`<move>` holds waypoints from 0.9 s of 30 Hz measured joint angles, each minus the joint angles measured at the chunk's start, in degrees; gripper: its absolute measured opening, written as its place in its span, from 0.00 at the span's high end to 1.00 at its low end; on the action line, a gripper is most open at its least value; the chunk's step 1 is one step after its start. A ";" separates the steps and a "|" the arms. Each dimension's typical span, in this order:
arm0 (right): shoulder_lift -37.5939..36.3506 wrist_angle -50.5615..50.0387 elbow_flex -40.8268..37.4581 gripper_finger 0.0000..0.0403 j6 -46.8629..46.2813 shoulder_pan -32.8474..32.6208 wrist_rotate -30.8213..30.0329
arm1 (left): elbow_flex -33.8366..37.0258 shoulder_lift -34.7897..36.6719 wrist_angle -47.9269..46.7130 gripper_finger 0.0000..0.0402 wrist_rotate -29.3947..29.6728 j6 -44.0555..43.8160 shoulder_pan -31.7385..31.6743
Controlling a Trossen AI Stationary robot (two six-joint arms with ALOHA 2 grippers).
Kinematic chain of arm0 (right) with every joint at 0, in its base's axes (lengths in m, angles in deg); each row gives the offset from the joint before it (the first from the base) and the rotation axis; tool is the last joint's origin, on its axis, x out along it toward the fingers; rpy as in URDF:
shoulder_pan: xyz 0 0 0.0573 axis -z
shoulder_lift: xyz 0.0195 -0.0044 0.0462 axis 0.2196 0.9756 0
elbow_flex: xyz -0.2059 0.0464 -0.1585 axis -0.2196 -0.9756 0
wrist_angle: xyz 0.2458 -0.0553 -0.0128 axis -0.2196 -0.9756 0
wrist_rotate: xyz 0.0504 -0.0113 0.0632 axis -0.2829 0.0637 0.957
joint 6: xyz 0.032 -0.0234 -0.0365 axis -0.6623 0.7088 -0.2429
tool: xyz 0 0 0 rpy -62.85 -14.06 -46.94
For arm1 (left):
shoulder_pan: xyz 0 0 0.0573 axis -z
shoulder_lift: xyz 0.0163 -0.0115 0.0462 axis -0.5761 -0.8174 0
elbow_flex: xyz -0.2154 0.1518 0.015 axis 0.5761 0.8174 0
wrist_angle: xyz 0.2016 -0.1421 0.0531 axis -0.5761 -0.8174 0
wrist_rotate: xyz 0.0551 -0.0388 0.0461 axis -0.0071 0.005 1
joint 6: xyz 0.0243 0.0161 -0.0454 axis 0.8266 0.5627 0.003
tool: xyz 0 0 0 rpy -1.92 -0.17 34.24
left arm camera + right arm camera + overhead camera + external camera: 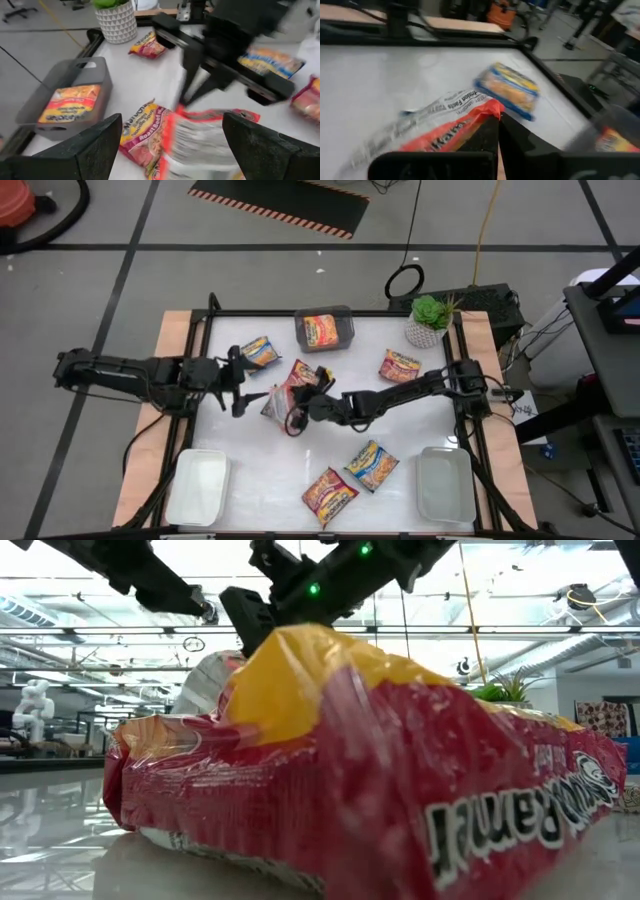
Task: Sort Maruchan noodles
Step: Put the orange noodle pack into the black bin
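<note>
My right gripper (297, 408) is shut on a red Maruchan packet (276, 402) raised over the table's middle; its pale printed back (200, 142) faces my left gripper (240, 385). That gripper stands open just left of the packet, and its fingers (90, 150) frame the packet without touching it. Another red packet (304, 374) lies flat just behind, and a blue-and-yellow one (260, 352) lies farther back. One packet (322, 331) rests inside the grey bin (345, 320). My right gripper pinches the packet's red sealed end (485, 114) between its two shut fingers (515, 137). The fingers come nearly level from the table's right side. The packet sticks out from the fingertips toward the left gripper, lifted off the table and tilted.
Other packets lie at the back right (400, 366) and front middle (372, 465) (328, 495). White trays sit at the front left (198, 485) and front right (443, 483). A potted plant (430, 320) stands at the back right corner. One red packet (380, 790) fills the low view.
</note>
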 joint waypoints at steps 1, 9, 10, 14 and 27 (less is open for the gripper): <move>-0.12 0.06 0.00 1.00 -0.06 0.62 -0.07 | 0.00 -0.52 0.05 0.14 1.89 0.49 1.07; -0.87 -2.27 0.00 1.00 -2.63 4.94 -3.23 | 0.00 -7.22 2.39 0.14 10.80 5.00 4.95; -0.87 -3.06 0.02 1.00 -3.22 5.46 -3.32 | 0.00 -8.20 2.76 0.14 11.70 5.42 4.97; -0.71 -6.02 0.00 1.00 -5.40 7.10 -3.21 | 0.00 -11.79 3.28 0.14 15.11 6.25 4.97; -1.41 -15.78 0.00 1.00 -7.97 8.48 -2.82 | 0.00 -16.59 4.25 0.14 14.58 -1.47 4.93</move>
